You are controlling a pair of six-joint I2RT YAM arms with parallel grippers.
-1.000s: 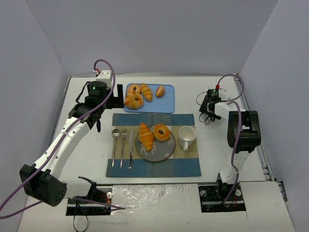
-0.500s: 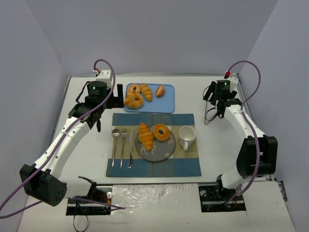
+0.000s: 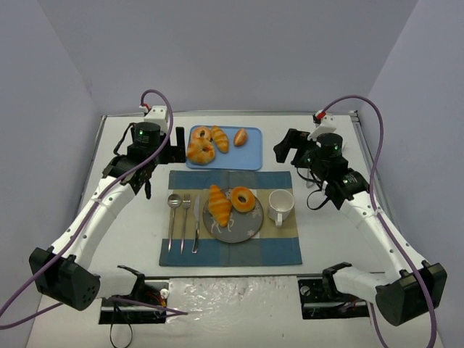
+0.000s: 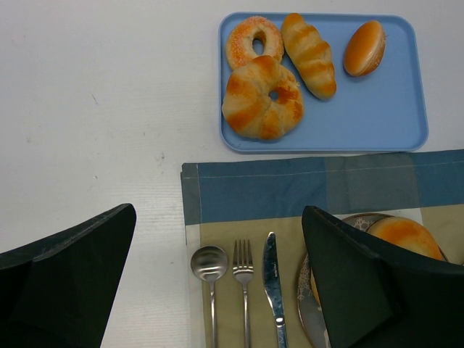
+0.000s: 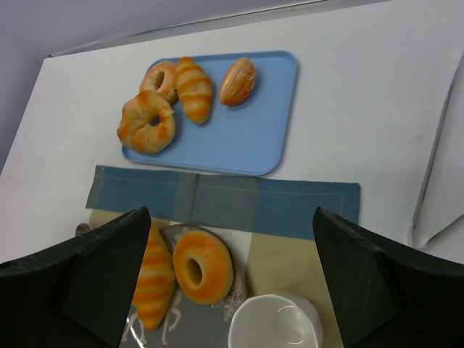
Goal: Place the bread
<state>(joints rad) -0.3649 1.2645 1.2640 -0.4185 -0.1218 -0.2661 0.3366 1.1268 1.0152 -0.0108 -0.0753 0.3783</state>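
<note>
Right claw (image 5: 230,214) is spread wide and empty, up past the plate (image 3: 243,230), probably lining up on the bread (image 3: 241,135) on the tray (image 3: 250,154) just behind the plate. Left claw (image 4: 219,212) is gaping too, nothing in it. A croissant (image 3: 220,204) and a donut (image 3: 243,199) sit on the plate.

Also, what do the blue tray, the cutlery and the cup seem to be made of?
Blue tray: probably plastic, smooth matte, rounded rim. Cutlery: metal, shiny silver reflections. Cup: likely ceramic, glossy white, though plastic is possible.
</note>
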